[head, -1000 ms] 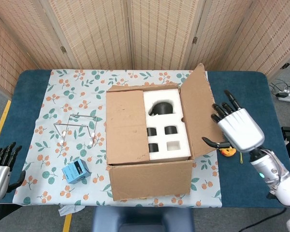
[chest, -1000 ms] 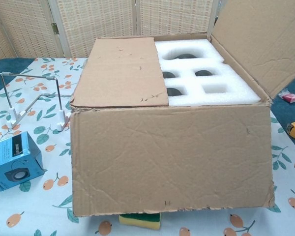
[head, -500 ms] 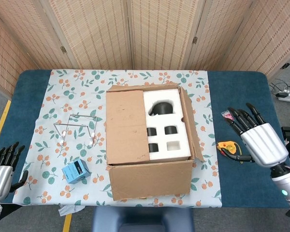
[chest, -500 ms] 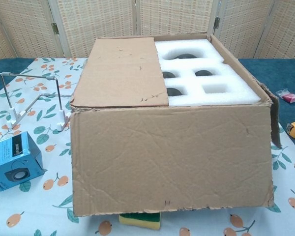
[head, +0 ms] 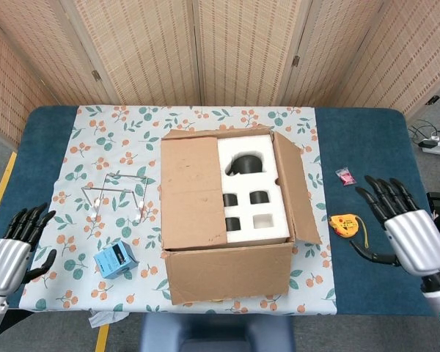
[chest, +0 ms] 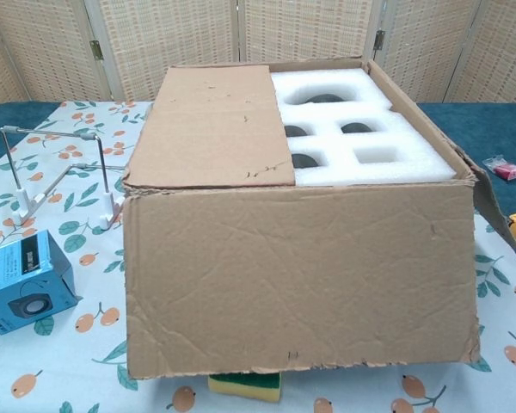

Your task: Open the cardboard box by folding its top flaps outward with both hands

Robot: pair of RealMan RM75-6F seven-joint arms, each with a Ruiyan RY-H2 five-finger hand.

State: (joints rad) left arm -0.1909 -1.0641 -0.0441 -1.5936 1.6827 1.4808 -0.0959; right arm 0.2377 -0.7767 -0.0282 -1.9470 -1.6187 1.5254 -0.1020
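Note:
The cardboard box point(head: 227, 279) stands mid-table on the floral cloth. Its left top flap point(head: 192, 192) lies flat over the left half. Its right flap point(head: 296, 192) is folded outward and hangs down the right side. White foam point(head: 253, 187) with dark pockets shows in the open half. In the chest view the box point(chest: 301, 284) fills the frame, with the flat flap point(chest: 211, 125) and the foam point(chest: 370, 129) on top. My right hand point(head: 405, 231) hovers right of the box, fingers spread, holding nothing. My left hand point(head: 13, 249) is at the lower left edge, fingers apart, empty. Neither hand shows in the chest view.
A small blue box point(head: 115, 260) and a wire stand point(head: 117, 194) lie left of the carton. A yellow tape measure point(head: 344, 224) and a pink packet point(head: 345, 176) lie to its right. A yellow-green sponge point(chest: 245, 385) sticks out under the carton's front.
The right flap, upright a second ago, has dropped outward and down. My right hand has drawn back right and toward the near edge. My left hand has risen slightly into view.

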